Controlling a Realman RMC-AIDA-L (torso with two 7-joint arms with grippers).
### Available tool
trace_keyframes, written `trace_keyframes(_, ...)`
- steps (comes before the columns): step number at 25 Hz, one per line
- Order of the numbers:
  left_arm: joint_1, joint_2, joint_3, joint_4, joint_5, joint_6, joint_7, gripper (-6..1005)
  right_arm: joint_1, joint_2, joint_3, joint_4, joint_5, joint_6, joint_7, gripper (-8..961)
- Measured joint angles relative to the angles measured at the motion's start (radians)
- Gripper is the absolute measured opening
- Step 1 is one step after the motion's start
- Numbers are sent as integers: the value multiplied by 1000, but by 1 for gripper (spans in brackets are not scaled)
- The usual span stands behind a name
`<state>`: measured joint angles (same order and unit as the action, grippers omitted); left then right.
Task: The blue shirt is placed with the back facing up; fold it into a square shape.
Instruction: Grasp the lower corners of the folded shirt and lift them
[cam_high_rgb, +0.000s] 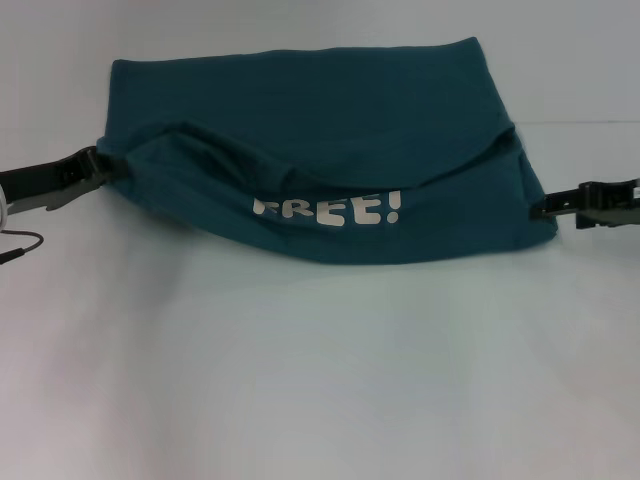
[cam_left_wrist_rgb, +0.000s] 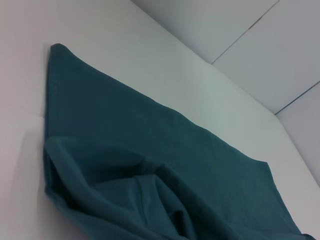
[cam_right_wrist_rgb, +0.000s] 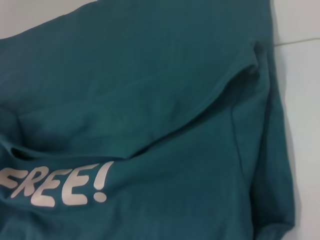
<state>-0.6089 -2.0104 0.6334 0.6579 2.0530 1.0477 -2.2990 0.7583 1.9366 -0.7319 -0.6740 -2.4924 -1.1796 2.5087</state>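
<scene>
The blue shirt (cam_high_rgb: 320, 130) lies across the middle of the white table, its far part flat and plain. Its near part is turned over into a loose, puffy flap that shows white "FREE!" lettering (cam_high_rgb: 328, 209). My left gripper (cam_high_rgb: 103, 165) is at the shirt's left edge, shut on fabric that bunches to a point there. My right gripper (cam_high_rgb: 537, 208) touches the flap's right edge. The left wrist view shows the plain back (cam_left_wrist_rgb: 150, 135) and rumpled folds. The right wrist view shows the flap's curved edge (cam_right_wrist_rgb: 200, 107) and the lettering (cam_right_wrist_rgb: 60, 185).
The white table (cam_high_rgb: 320, 380) stretches bare in front of the shirt. A thin dark cable (cam_high_rgb: 22, 245) runs near the left edge. A table seam (cam_high_rgb: 580, 122) runs behind the shirt on the right.
</scene>
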Motion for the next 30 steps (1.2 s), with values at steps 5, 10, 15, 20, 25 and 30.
trace_keyframes(5,2,-5,0,3,-2,1,2,3,-1,36,-8,1,-1,88,-26,854)
trace_keyframes(10,-1,-7,0,3,-2,0,3,2,-3,61,-39,4,-2,159,-29,854)
trace_keyframes(15,-2,-9,0,4,-2,0,3,2,4,70,-75,43,-3,228,-28,855)
trace_keyframes(20,1,-9,0,4,-2,0,0,3,15,74,-102,88,-3,290,-29,855)
trace_keyframes(25,4,-8,0,5,-2,0,-1,2,16,83,-123,94,-3,325,-29,855)
trace_keyframes(30,4,-8,0,3,-2,-2,-1,2,21,93,-147,95,-3,324,-29,855)
